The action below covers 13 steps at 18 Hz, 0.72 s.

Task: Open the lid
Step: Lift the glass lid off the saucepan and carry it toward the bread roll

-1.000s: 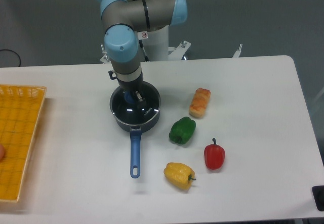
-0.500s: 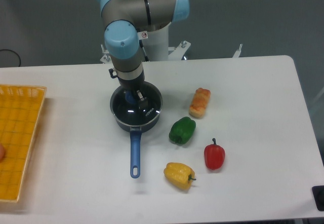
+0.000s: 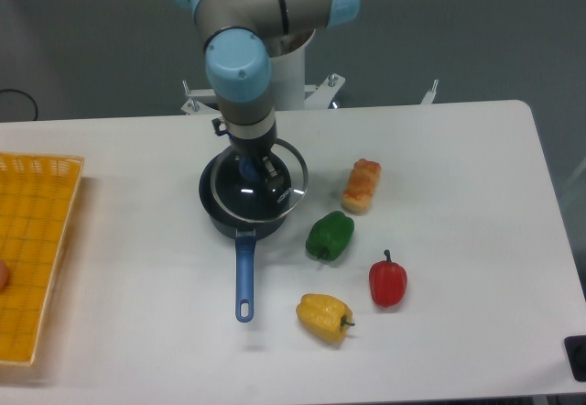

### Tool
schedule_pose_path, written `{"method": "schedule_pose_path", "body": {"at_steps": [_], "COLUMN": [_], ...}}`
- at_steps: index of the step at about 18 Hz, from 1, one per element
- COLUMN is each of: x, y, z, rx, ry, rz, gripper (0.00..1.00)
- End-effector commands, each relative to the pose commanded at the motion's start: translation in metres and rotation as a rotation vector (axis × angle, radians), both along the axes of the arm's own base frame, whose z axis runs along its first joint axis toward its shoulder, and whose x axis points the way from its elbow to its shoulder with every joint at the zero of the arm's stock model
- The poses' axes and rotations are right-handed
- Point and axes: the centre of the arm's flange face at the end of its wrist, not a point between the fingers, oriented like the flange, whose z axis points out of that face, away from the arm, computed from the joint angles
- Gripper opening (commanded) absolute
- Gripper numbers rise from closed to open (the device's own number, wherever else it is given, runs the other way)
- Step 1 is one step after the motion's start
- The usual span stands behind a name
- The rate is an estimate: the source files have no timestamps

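The round clear glass lid point(image 3: 275, 194) with a thin metal rim hangs just above the dark saucepan point(image 3: 224, 217), shifted a little to the right of it. My gripper point(image 3: 254, 169) comes down from above and is shut on the lid's blue centre knob point(image 3: 248, 171). The saucepan stands on the white table with its blue handle point(image 3: 244, 277) pointing toward the front edge. The pan's right rim is partly covered by the lid.
A green pepper point(image 3: 330, 235), a red pepper point(image 3: 388, 280) and a yellow pepper point(image 3: 324, 317) lie right of the pan. A bread roll point(image 3: 362, 185) lies further back. A yellow basket point(image 3: 32, 249) stands at the left edge.
My gripper has risen and moved right with the lid. The lid has come off the saucepan's rim and now overhangs its right side.
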Motion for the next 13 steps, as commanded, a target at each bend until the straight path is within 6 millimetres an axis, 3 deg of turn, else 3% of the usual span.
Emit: {"method": "schedule_pose_path", "body": {"at_steps": [4,9,13], "x": [-0.031,-0.062,-0.076], "y": [-0.012,-0.033,-0.043], "z": [0.019,0.02,0.018], "rx": [0.011,0.014,0.016], "ry": [-0.004,-0.005,-0.011], "rz": [0.014,0.016,0.015], "gripper": [0.61,0.61,0.61]}}
